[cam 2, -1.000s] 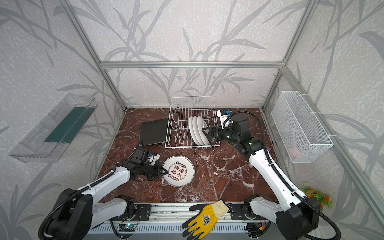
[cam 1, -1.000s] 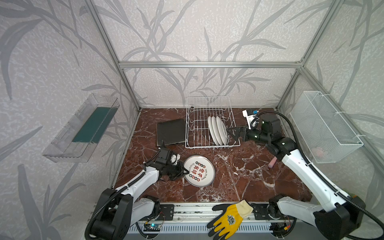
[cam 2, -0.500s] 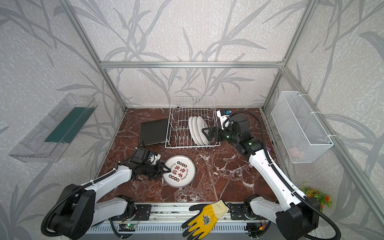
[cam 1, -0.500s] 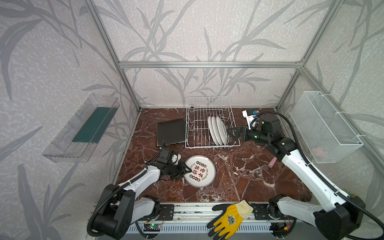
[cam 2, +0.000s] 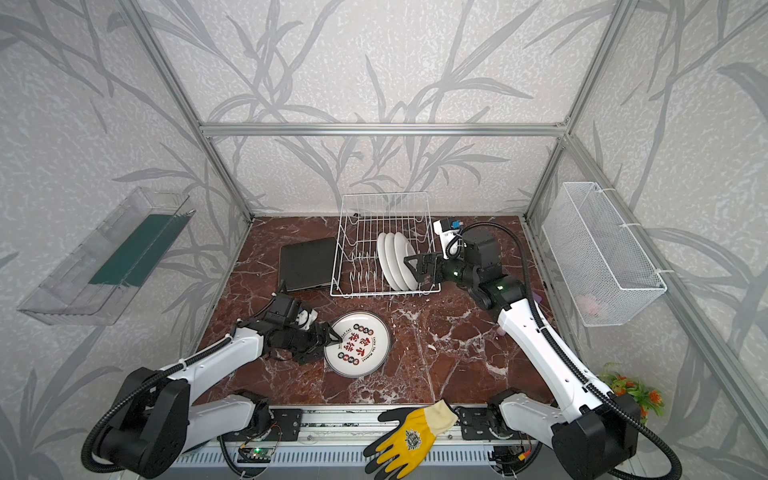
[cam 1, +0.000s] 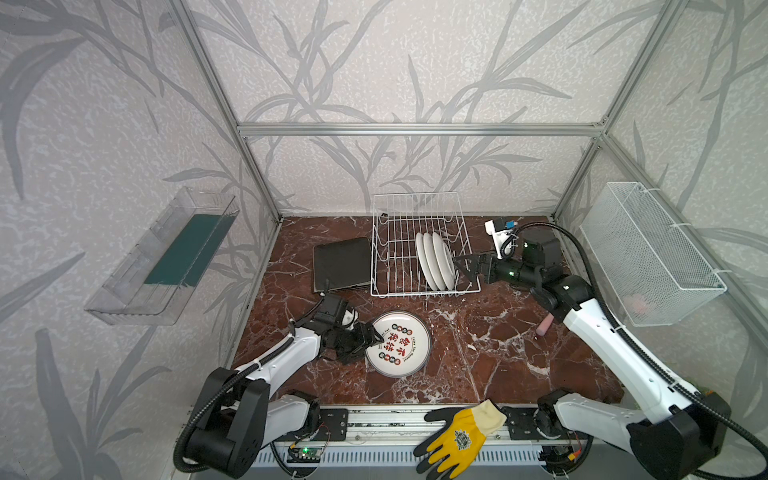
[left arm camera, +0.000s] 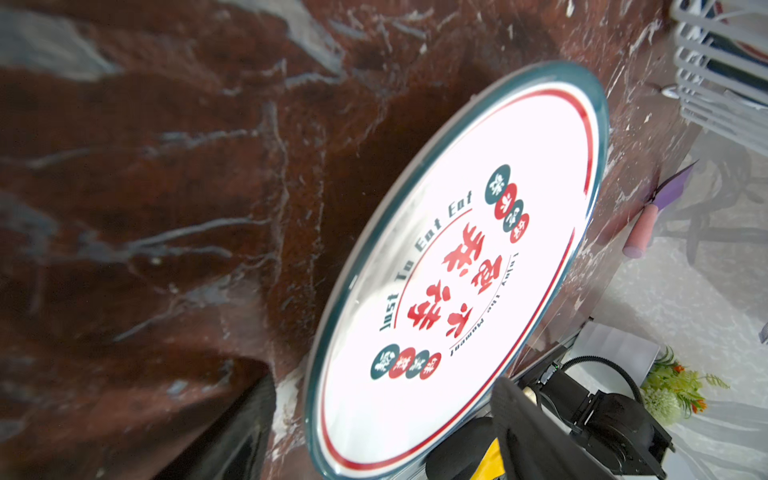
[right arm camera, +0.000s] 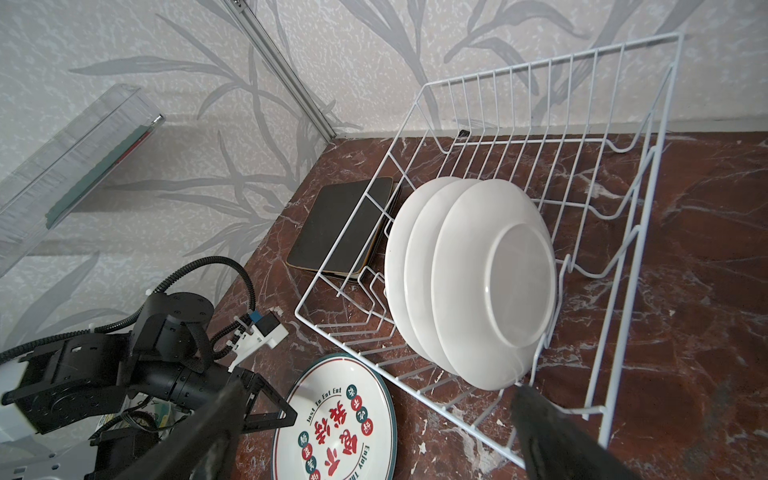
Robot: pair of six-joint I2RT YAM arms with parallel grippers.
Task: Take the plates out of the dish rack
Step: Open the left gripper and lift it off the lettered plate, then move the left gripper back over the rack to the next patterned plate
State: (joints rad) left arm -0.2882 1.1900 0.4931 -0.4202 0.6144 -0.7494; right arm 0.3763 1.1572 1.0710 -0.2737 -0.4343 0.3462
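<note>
Where your rack stands: the white wire rack (cam 1: 415, 210) sits at the back of the desk (cam 1: 498, 353), near the middle and close to the rear wall.
Plates in the rack: you have three white plates (cam 1: 434, 262) standing on edge between the prongs in the right half. They are packed one against the next, with their plain backs turned toward the right arm.
Plate on the desk: one printed plate (cam 1: 398, 344) lies flat and face up in front of the rack, apart from it. You can see a dark green rim, a red ring, and red and green lettering on its white face.
Square plates: a stack of square plates (cam 1: 341, 264) lies black backs up on the desk, just beside the rack's left wall. You cannot tell how many are in it.
Left pincer: your left pincer (cam 1: 368, 345) is low at the printed plate's left edge with its jaws spread wide. In the left wrist view one finger (left arm camera: 232, 436) hangs over bare desk and the plate's near rim shows in the gap. Nothing is gripped.
Right pincer: your right pincer (cam 1: 463, 272) is at the rack's right wall, aimed at the back of the nearest white plate, jaws wide apart and empty. In the right wrist view one fingertip (right arm camera: 540, 424) is just beside that plate's lower rim; you cannot tell whether it touches.
Glove: a yellow and black glove (cam 1: 457, 434) lies on the front rail, off the desk.
</note>
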